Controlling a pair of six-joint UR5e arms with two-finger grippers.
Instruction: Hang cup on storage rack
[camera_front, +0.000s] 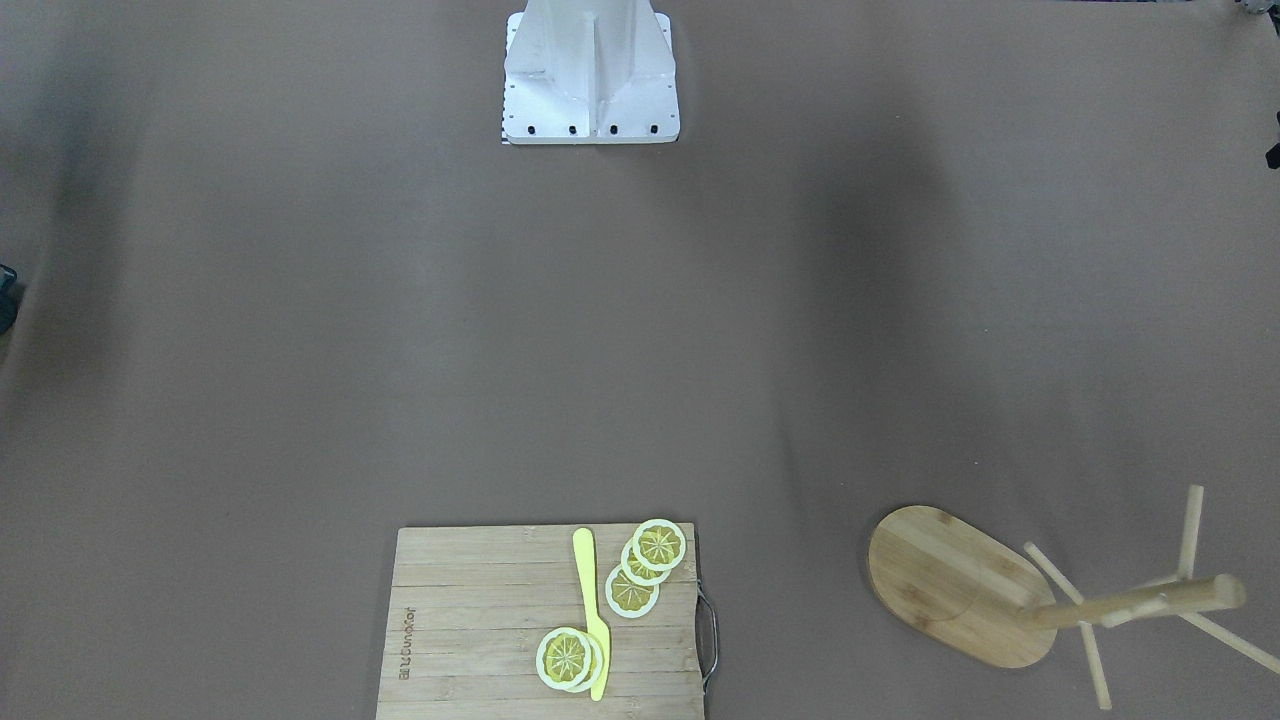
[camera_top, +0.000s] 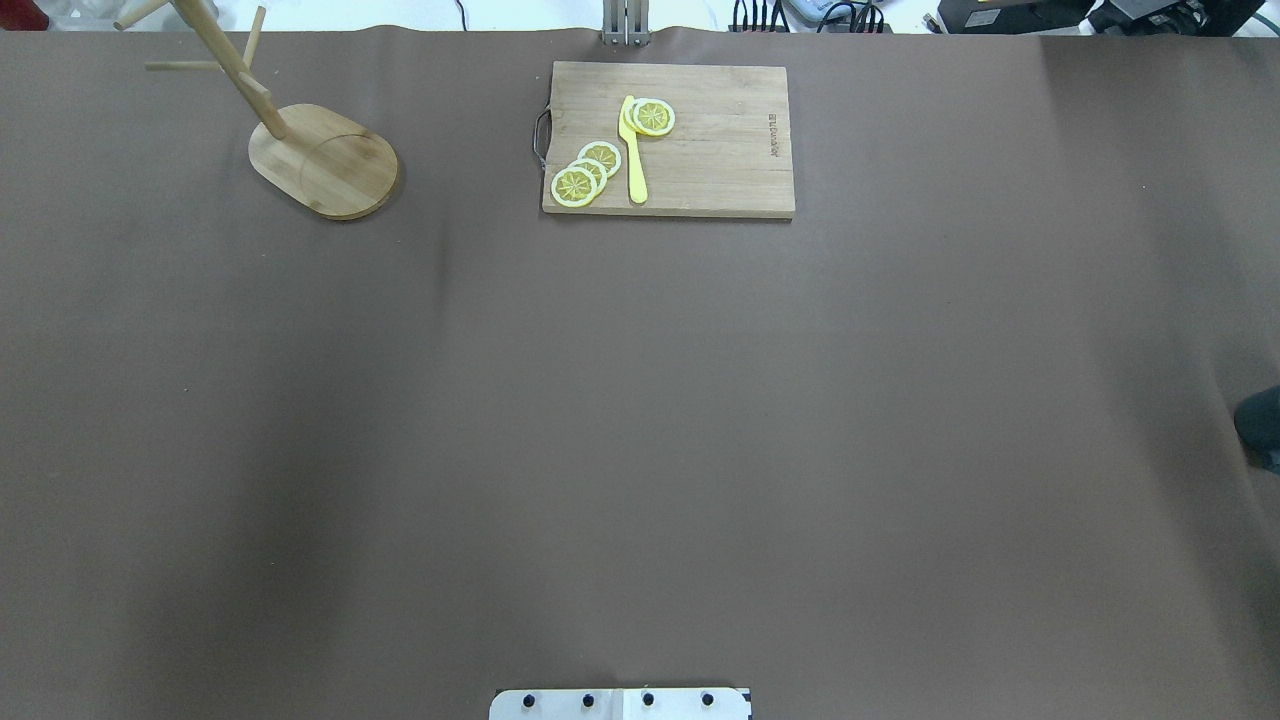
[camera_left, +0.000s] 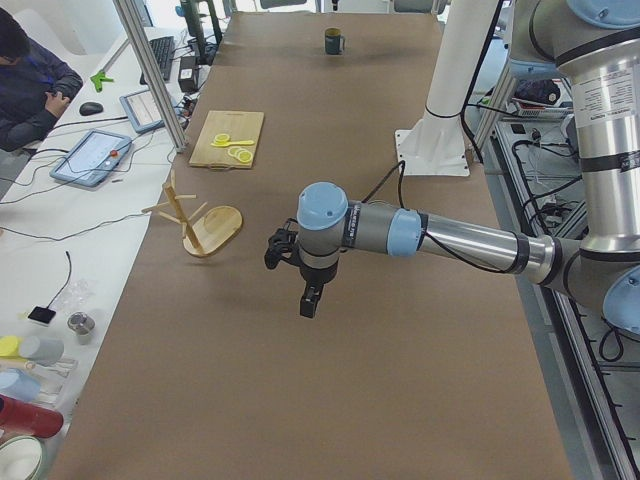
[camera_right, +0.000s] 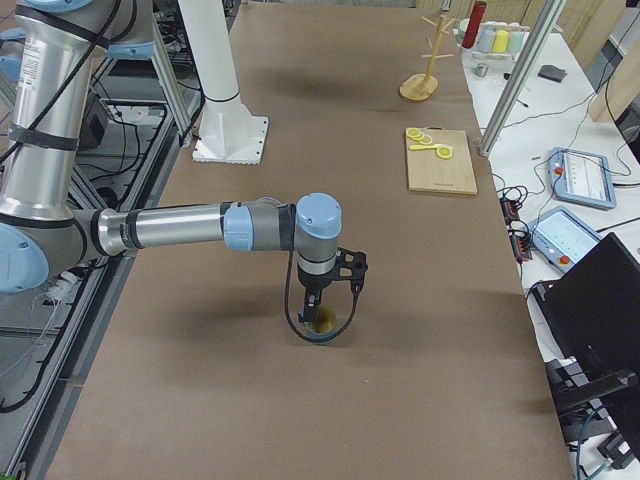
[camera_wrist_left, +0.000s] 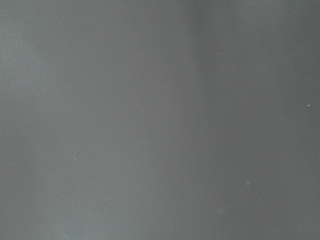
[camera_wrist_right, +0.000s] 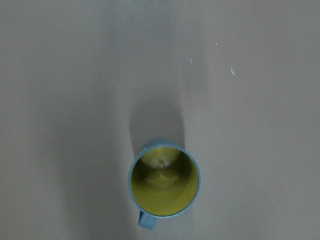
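While one cup (camera_wrist_right: 164, 185) stands upright | one storage rack (camera_top: 330, 165) | five lemon slices (camera_top: 574, 186)

Soft even light with broad faint shadows across the table (camera_top: 640, 400)

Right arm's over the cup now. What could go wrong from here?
1. The right gripper hangs over the upright cup; its handle juts to one side, so a misaligned grasp could tip it.
2. The storage rack stands at the opposite end, on the robot's left; the long carry or hand-over risks a drop.
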